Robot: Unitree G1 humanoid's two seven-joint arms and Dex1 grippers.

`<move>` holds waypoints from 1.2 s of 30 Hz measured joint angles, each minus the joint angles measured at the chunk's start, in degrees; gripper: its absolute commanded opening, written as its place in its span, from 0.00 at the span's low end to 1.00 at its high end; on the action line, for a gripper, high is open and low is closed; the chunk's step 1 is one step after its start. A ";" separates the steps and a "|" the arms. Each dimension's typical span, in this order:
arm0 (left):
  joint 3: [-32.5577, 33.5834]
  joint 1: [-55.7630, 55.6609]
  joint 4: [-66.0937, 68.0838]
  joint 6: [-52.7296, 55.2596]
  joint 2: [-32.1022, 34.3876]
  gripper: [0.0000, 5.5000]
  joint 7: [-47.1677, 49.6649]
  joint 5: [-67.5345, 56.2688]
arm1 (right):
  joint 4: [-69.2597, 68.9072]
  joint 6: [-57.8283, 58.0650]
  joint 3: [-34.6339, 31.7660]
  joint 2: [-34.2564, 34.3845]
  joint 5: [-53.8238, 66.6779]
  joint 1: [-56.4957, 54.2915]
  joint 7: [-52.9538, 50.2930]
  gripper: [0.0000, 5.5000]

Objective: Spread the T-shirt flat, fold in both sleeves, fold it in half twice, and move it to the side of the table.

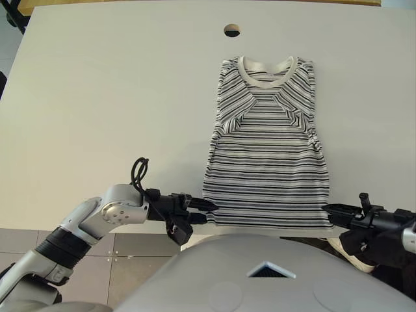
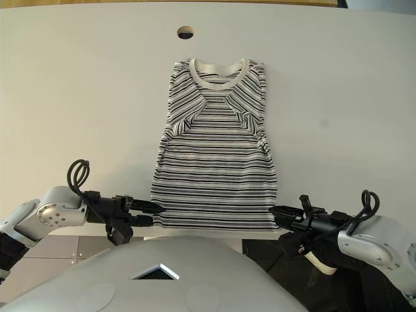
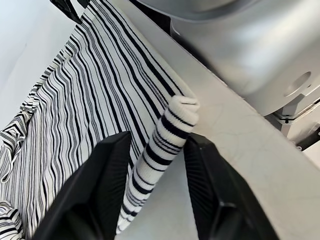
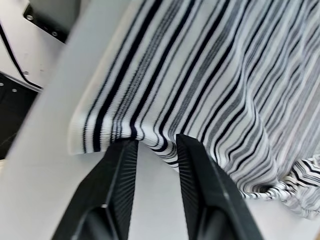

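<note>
A black-and-white striped T-shirt lies flat on the white table, collar away from me, both sleeves folded in over the chest. Its hem runs along the table's near edge. My left gripper is at the hem's left corner; in the left wrist view a bunched roll of striped hem sits pinched between the fingers. My right gripper is at the hem's right corner, and the right wrist view has its fingers closed on the hem edge.
A small round hole is in the tabletop beyond the collar. Bare table stretches to the left of the shirt and a narrower strip to its right. The table's near edge lies directly under both grippers.
</note>
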 measured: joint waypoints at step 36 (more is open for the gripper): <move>10.92 -15.15 16.22 12.74 -21.12 0.02 11.11 -12.50 | 14.14 6.36 2.01 25.38 28.11 -31.72 -10.08 0.02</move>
